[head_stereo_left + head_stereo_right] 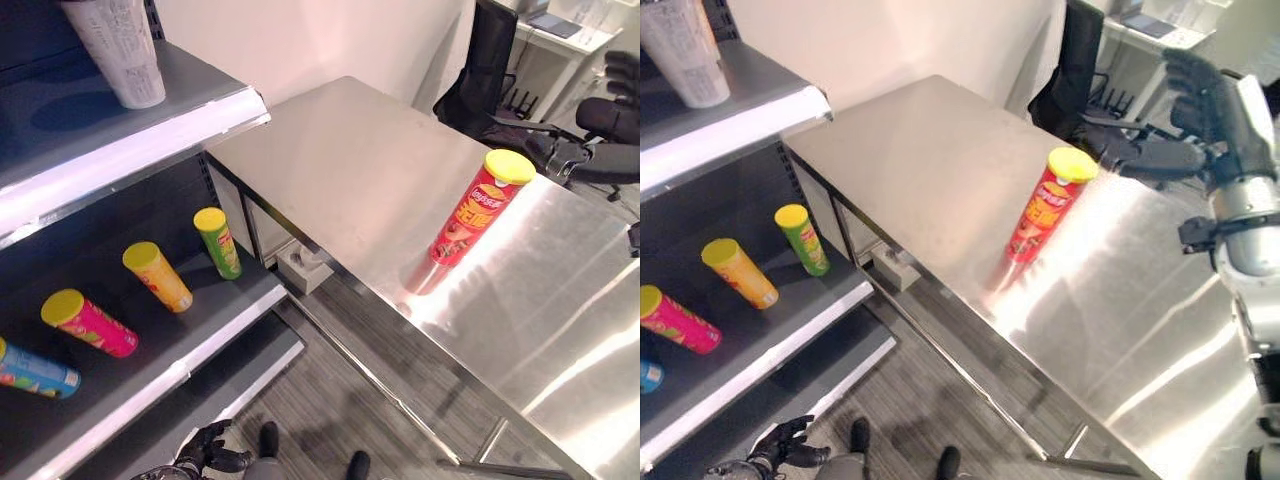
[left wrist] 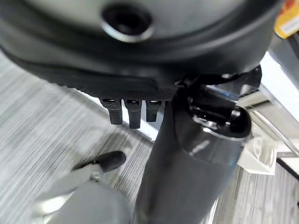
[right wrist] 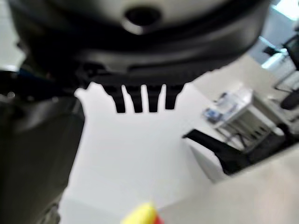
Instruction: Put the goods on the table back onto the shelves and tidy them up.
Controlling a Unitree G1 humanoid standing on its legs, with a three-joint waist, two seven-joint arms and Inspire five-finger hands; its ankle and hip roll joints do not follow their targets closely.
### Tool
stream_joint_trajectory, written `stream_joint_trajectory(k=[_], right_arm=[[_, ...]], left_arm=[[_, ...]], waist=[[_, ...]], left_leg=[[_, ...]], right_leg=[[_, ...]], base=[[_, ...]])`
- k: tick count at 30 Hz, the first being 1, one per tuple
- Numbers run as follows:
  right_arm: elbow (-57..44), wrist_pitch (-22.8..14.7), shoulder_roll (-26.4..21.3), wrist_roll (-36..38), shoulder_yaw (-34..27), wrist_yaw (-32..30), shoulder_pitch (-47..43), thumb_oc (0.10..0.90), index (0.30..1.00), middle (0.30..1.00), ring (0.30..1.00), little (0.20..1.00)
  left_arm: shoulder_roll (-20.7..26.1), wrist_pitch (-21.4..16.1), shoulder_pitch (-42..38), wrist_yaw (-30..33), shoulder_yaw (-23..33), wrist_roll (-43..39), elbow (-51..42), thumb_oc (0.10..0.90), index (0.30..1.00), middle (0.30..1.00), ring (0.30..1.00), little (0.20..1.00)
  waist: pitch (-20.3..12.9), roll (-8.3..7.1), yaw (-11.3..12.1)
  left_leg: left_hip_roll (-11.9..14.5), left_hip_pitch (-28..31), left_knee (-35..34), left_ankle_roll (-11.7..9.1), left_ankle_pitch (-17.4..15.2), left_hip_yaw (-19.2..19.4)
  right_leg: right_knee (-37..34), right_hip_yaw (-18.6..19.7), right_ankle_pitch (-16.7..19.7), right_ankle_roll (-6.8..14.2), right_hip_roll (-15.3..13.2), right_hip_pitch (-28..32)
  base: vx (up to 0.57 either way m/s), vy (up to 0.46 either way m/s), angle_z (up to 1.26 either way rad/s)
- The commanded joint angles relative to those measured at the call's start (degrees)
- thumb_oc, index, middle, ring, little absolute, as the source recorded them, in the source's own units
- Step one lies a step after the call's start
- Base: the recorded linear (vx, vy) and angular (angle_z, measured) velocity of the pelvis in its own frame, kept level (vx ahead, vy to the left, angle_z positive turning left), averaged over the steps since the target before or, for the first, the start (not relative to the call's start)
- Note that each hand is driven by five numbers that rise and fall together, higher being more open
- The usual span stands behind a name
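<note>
A red chip can (image 1: 476, 212) with a yellow lid stands upright on the steel table (image 1: 350, 160), near its front edge. My right hand (image 1: 1205, 115) hovers open to the right of the can's top, thumb reaching toward the lid, a short gap away. The yellow lid (image 3: 142, 215) shows past the hand in the right wrist view. My left hand (image 1: 207, 449) hangs low beside the shelf unit near the floor, fingers relaxed and holding nothing. On the lower shelf (image 1: 200, 345) stand a green can (image 1: 218, 242), an orange can (image 1: 157, 276), a pink can (image 1: 90, 322) and a blue can (image 1: 35, 370).
A white patterned tub (image 1: 118, 45) stands on the upper shelf (image 1: 130, 150). A black office chair (image 1: 490, 75) and a desk sit behind the table. A small white box (image 1: 303, 265) lies on the floor under the table's near corner.
</note>
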Motion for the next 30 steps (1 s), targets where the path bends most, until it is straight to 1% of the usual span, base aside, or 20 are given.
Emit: stream_joint_trajectory(k=[1, 5, 9, 13, 17, 20, 23, 26, 27, 30], right_arm=[[-1.2, -3.3, -2.4, 1.4, -2.1, -2.2, -8.5, 0.800, 0.900, 0.900, 0.900, 0.900], [-0.5, -2.7, -0.8, 1.6, 0.7, -1.3, -9.6, 0.800, 0.900, 0.900, 0.900, 0.900], [-0.4, -2.2, 0.2, 1.7, 1.1, -0.4, -8.7, 0.800, 0.900, 0.900, 0.900, 0.900], [-1.2, -2.3, 1.9, 2.6, 0.2, -0.3, -7.7, 0.800, 0.900, 0.900, 0.900, 0.900], [-4.0, -3.2, 3.3, 4.2, -1.5, -0.6, -7.2, 0.800, 0.900, 0.900, 0.900, 0.900], [-5.1, -3.3, 3.5, 4.8, -1.8, 0.0, -6.5, 0.800, 0.900, 0.900, 0.900, 0.900], [-6.5, -3.0, 3.3, 4.8, -2.0, 1.3, -4.9, 0.800, 0.900, 0.900, 0.900, 0.900], [-7.4, -2.1, 1.3, 4.5, 0.1, 4.0, -3.1, 0.800, 0.900, 0.900, 0.900, 0.900], [-7.9, -1.7, 0.6, 5.6, 1.2, 5.6, -2.2, 0.800, 0.900, 0.900, 0.900, 0.900], [-8.2, -1.3, -1.0, 4.1, 1.2, 6.6, 0.0, 0.800, 0.900, 0.900, 0.900, 0.900]], left_arm=[[3.4, -2.2, -0.5, 0.7, -0.7, 0.6, -0.2, 0.800, 0.900, 0.900, 0.900, 0.900], [3.0, -2.1, 0.2, 0.6, -0.8, 0.8, 0.3, 0.800, 0.900, 0.900, 0.900, 0.900], [2.7, -2.1, 0.6, 0.4, -0.9, 1.0, 0.8, 0.800, 0.900, 0.900, 0.900, 0.900], [2.5, -1.9, 1.0, 0.2, -0.8, 0.9, 0.4, 0.800, 0.900, 0.900, 0.900, 0.900], [2.2, -1.7, 1.2, 0.3, -0.7, 1.0, 0.4, 0.800, 0.900, 0.900, 0.900, 0.900], [2.1, -1.7, 1.2, 0.2, -0.6, 0.9, 0.3, 0.800, 0.900, 0.900, 0.900, 0.900], [2.0, -1.7, 1.4, 0.1, -0.5, 1.0, 0.0, 0.800, 0.900, 0.900, 0.900, 0.900], [2.1, -1.8, 1.4, -0.2, -0.7, 1.4, -0.2, 0.800, 0.900, 0.900, 0.900, 0.900], [2.2, -1.9, 1.2, -0.3, -0.9, 1.7, -0.4, 0.800, 0.900, 0.900, 0.900, 0.900], [2.1, -2.0, 1.1, -0.6, -1.1, 2.0, -0.6, 0.800, 0.900, 0.900, 0.900, 0.900]], waist=[[-3.5, -2.29, 3.0], [-4.1, -2.41, 3.2], [-4.5, -2.67, 3.1], [-4.8, -2.60, 3.1], [-5.0, -2.27, 3.1], [-5.1, -2.21, 3.1], [-5.1, -2.12, 3.0], [-4.9, -2.24, 2.7], [-4.8, -2.18, 2.6], [-4.7, -2.05, 2.1]], left_leg=[[2.4, 4.4, -0.2, -3.9, -4.7, 2.3], [2.4, 7.0, -1.5, -3.5, -5.0, 4.3], [2.4, 8.0, -1.8, -3.2, -5.5, 5.1], [2.2, 8.4, -1.9, -2.9, -5.8, 5.3], [2.2, 8.7, -2.1, -2.9, -6.0, 5.3], [2.3, 8.8, -2.1, -2.9, -6.0, 5.3], [2.3, 8.8, -2.1, -2.9, -6.0, 5.4], [2.4, 8.8, -2.1, -3.0, -5.9, 5.5], [2.4, 8.7, -2.1, -3.1, -5.8, 5.6], [2.5, 8.5, -2.1, -3.1, -5.7, 5.5]], right_leg=[[0.8, 0.1, -3.3, 3.7, -1.1, 0.6], [0.8, 1.2, -3.1, 3.9, -1.2, 1.2], [0.8, 1.5, -3.0, 4.2, -1.5, 1.5], [0.8, 1.6, -3.0, 4.3, -1.6, 1.4], [0.8, 1.4, -3.1, 4.4, -1.7, 1.5], [0.8, 1.3, -3.0, 4.4, -1.7, 1.4], [0.8, 1.2, -3.1, 4.4, -1.8, 1.4], [0.8, 1.1, -3.0, 4.4, -1.7, 1.3], [0.8, 1.1, -3.0, 4.4, -1.7, 1.2], [0.8, 1.0, -3.0, 4.5, -1.8, 1.2]], base=[[0.08, 0.072, -0.06], [0.06, 0.056, -0.01], [0.05, 0.040, -0.07], [0.02, 0.017, -0.07], [0.01, 0.012, -0.06], [0.00, 0.000, 0.00], [0.00, 0.000, 0.00], [0.00, 0.000, 0.00], [0.00, 0.000, 0.00], [0.00, 0.000, 0.00]])
